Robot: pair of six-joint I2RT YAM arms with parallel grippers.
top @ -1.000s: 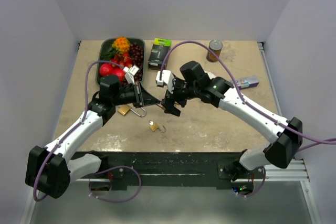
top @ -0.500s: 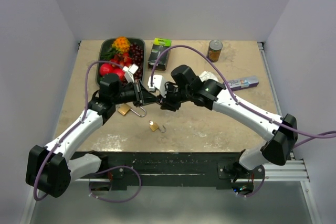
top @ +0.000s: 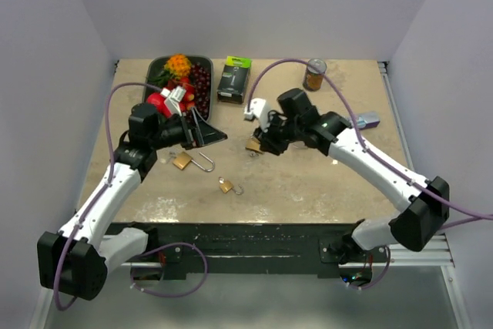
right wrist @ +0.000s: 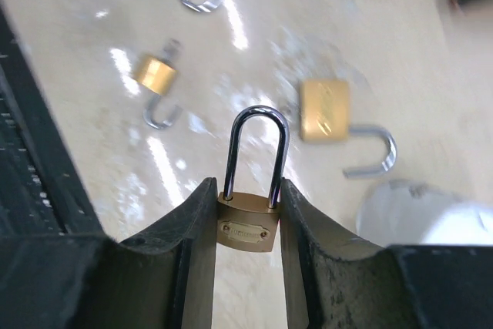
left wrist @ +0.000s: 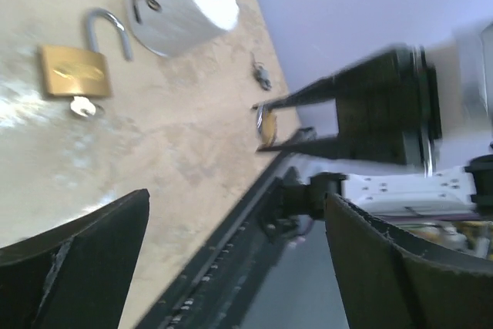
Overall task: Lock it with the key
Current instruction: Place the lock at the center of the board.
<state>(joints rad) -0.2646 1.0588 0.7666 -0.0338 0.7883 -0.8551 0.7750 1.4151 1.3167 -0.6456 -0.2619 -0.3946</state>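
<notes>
The right pincer (right wrist: 246, 190) is gripping a small brass padlock (right wrist: 247, 227) by the sides of its body. The jaws are pressing in narrow on it, and its shackle is standing closed, pointing away from the wrist. In the top view this pincer is hanging above the middle of the worktop (top: 323, 182), to the right of the left pincer (top: 209, 135), which is gaping wide and holding nothing.

Three more padlocks are lying on the worktop, one just under the right pincer and two nearer than both pincers. A larger brass padlock (top: 182, 161) is sitting to the left with its shackle swung open. A smaller padlock (top: 226, 186) is lying right of it and nearer, also open. In the left wrist view a key (left wrist: 82, 105) is sticking out of the base of the padlock under the right pincer. A white round object (left wrist: 192, 1) is sitting just beside that shackle — I cannot tell what it is.

Along the far edge, a tray (top: 156, 62) of fruit, a black box (top: 233, 81) and a can (top: 314, 75) are standing in a row.
</notes>
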